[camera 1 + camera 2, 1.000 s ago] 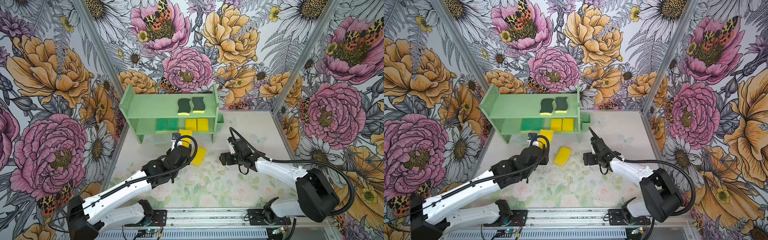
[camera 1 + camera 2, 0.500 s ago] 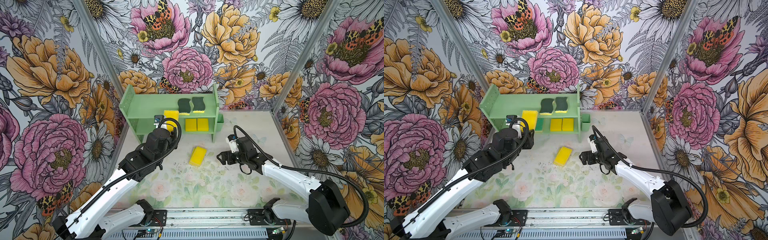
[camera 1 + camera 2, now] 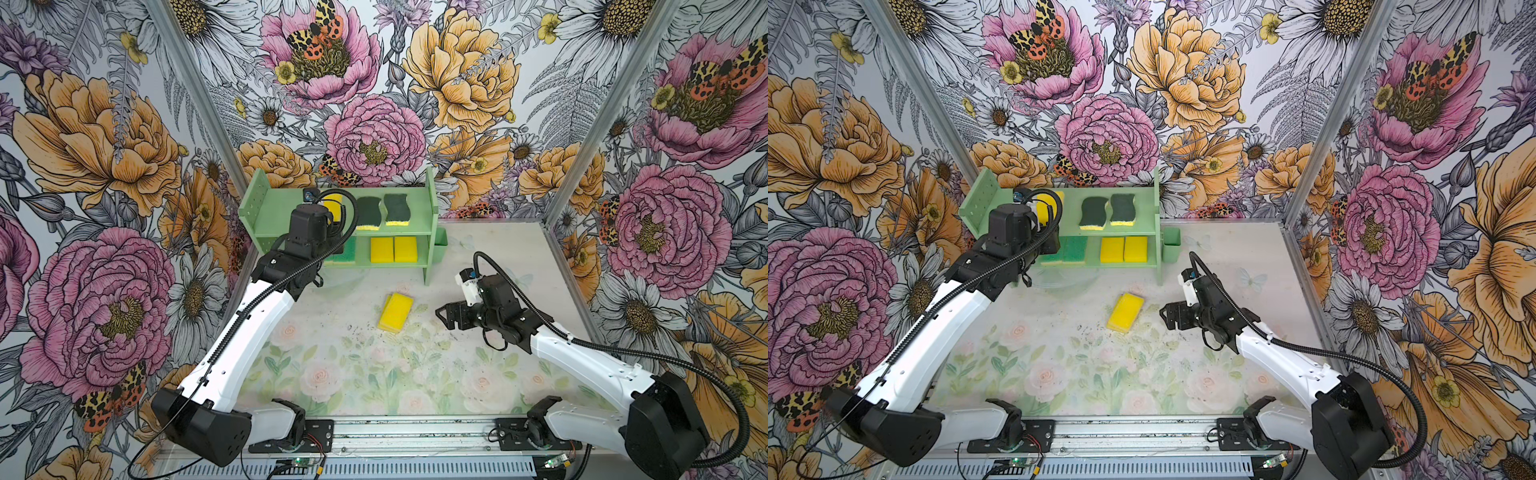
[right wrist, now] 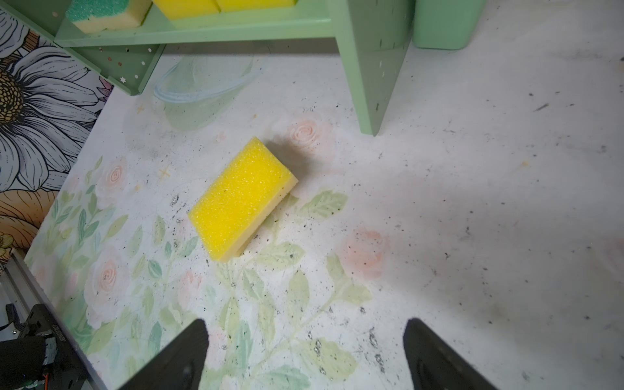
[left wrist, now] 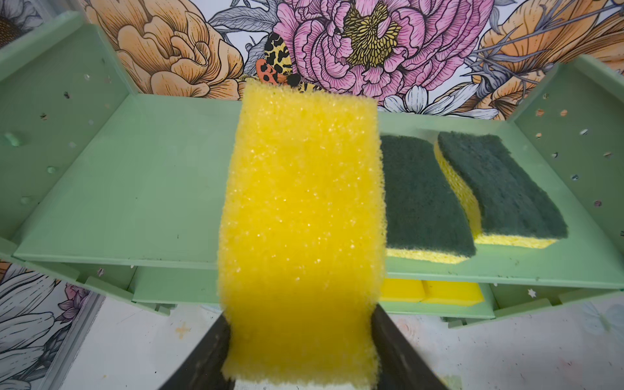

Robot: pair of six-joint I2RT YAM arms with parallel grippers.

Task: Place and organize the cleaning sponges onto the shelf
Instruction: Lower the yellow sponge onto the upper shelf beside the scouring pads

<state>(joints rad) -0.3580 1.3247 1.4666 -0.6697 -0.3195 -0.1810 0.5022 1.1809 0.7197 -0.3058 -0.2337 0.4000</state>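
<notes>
1. Left end effector: closed on the held yellow sponge. Both dark fingers press its long sides at the near end.
2. Held yellow sponge, position: over the upper tier of the shelf, just left of the two dark-green wavy sponges. It is held in the air, touching neither the pair nor the board.
3. Held yellow sponge, long axis: runs near to far, parallel to the wavy pair, with the far end about level with the tier's rear edge. Judgement: lowering it straight down and letting go should seat it in line with its neighbours. Bare board lies to its left.
4. Right end effector: jaws wide, holding nothing, above the tabletop, fingers pointing left.
5. Loose yellow sponge: flat on the tabletop in front of the shelf, left of the right end effector, near it but apart. Its long axis runs from near-left to far-right. Judgement: the right arm is clearly the nearer and is free, while the left is occupied at the shelf.
6. Lower tier: two bright-green-topped sponges at left, partly hidden by the left arm, and two plain yellow sponges at right, side by side.
7. Green cup: outside the shelf's right side panel.
8. Judgement, remaining work: one sponge in hand and one on the tabletop.
</notes>
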